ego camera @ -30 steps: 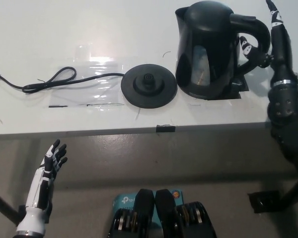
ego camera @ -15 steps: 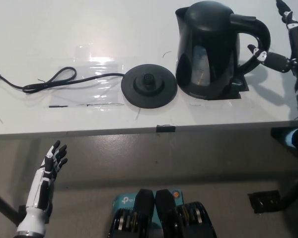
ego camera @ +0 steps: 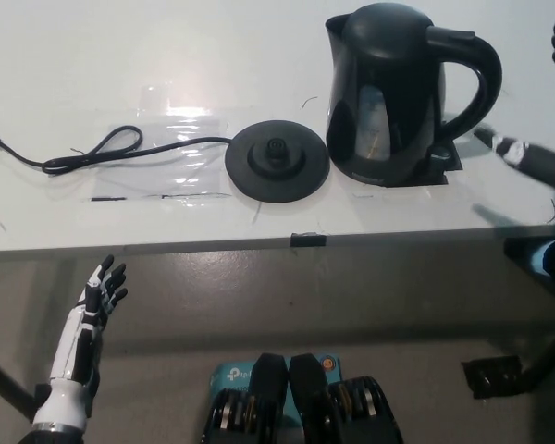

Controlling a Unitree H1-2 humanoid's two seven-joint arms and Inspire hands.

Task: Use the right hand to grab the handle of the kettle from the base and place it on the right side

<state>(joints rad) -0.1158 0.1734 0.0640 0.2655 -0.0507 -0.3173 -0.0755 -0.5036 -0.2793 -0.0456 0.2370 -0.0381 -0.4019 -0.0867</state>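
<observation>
one kettle (ego camera: 388, 97), black, upright on the white table (ego camera: 120, 55), at the right part of the tabletop. it stands off its base, just to the right of it, on a dark patch on the table. handle (ego camera: 472, 83) loops out to the kettle's right side; nothing grips it. a pale window on the kettle's front wall; cannot tell from it whether the kettle holds anything.

one base (ego camera: 277, 160), a round black disc with a centre stud, flat on the table, its right rim close beside the kettle's foot. nothing sits on the base. one black power cord (ego camera: 102, 148) runs from the base leftward, with a loop, to the left edge of the view. the cord lies over a clear plastic sheet (ego camera: 180, 148) taped flat to the table. one small dark tab (ego camera: 307, 240) on the table's front edge.

right hand (ego camera: 536, 159): only partly in view at the far right edge, apart from the handle, holding nothing; one finger points left toward the kettle, other fingertips point up; rest of the hand cut off by the frame, so cannot tell whether it is spread or curled.

left hand (ego camera: 92, 310): white, resting low at lower left, below the table edge, fingers apart and pointing up, empty.
</observation>
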